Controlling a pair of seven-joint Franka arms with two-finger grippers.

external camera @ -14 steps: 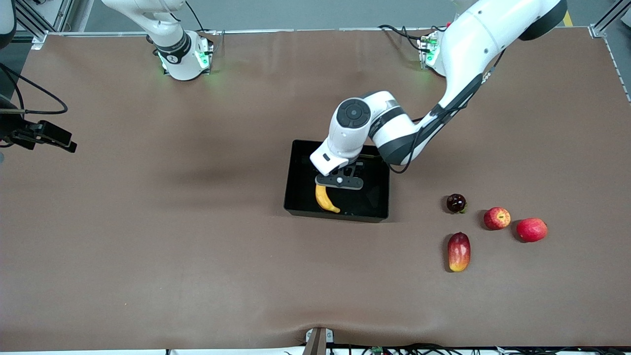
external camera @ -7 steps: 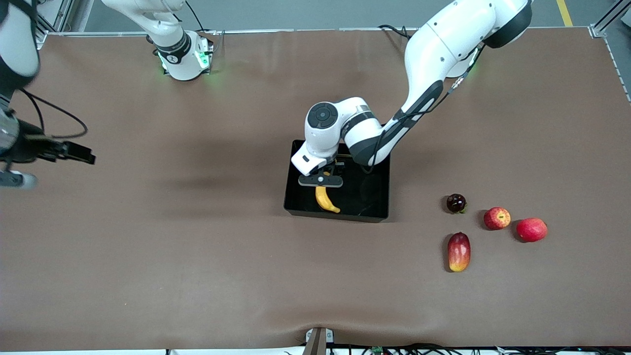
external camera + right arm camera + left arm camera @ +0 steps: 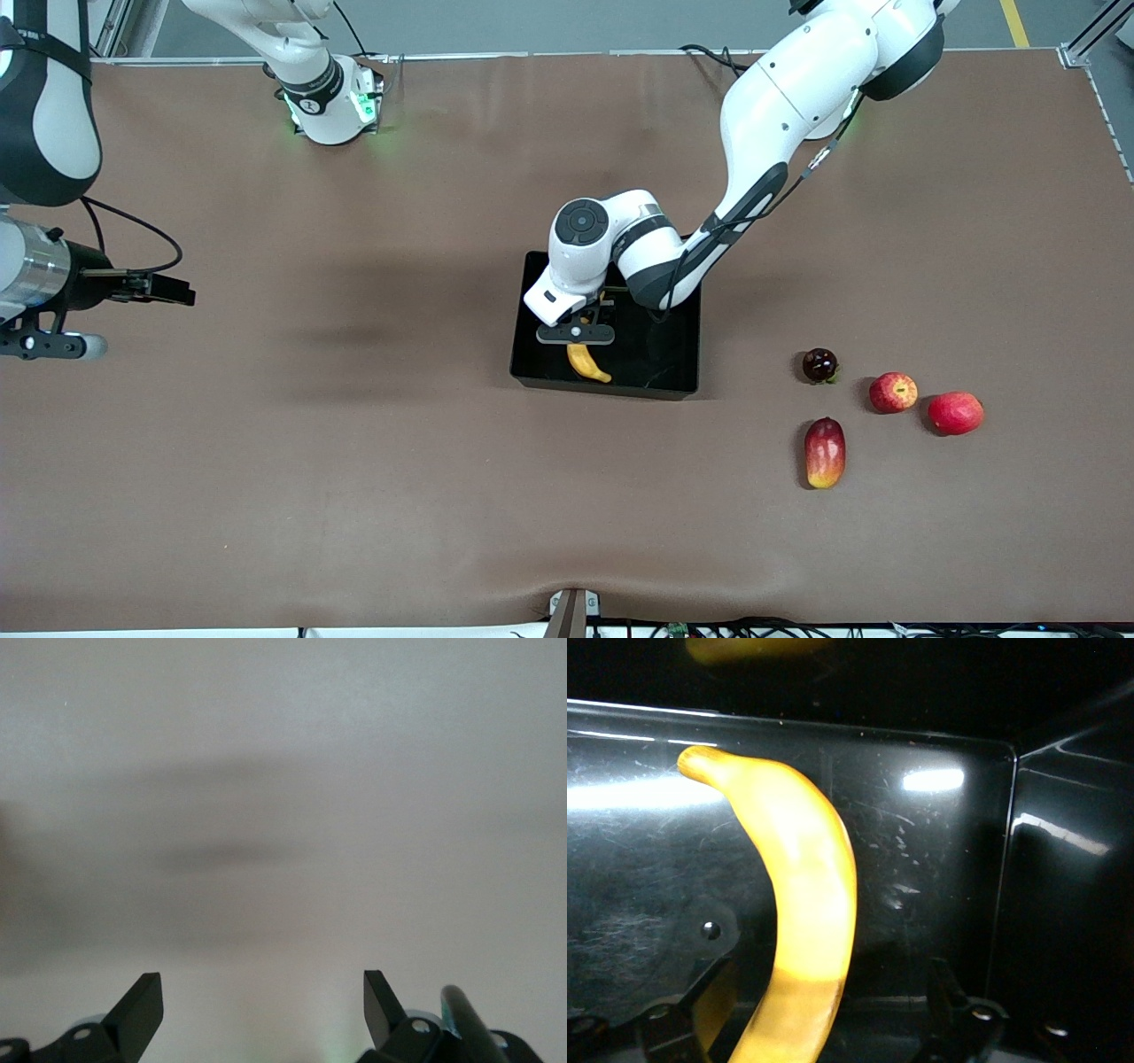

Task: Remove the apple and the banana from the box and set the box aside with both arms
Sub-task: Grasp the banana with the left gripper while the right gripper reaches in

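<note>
The black box [image 3: 673,354] sits mid-table. The yellow banana [image 3: 586,361] lies inside it, at the end toward the right arm. My left gripper [image 3: 576,335] is down in the box over the banana. In the left wrist view the banana [image 3: 806,895] runs between the two fingers [image 3: 950,992] of my left gripper [image 3: 824,997], which stand open on either side of it. The red apple [image 3: 893,392] with yellow patches lies on the table toward the left arm's end. My right gripper [image 3: 53,344] hangs open over bare table at the right arm's end, nothing between the jaws of the right gripper [image 3: 263,992].
Around the apple lie a dark red round fruit [image 3: 819,365], a red fruit [image 3: 955,413] and a long red-and-yellow fruit [image 3: 825,453], the last nearest the front camera. The brown mat [image 3: 354,461] covers the table.
My left gripper has shifted across the box toward the right arm's end, onto the banana. The right arm has swung farther in over the table.
</note>
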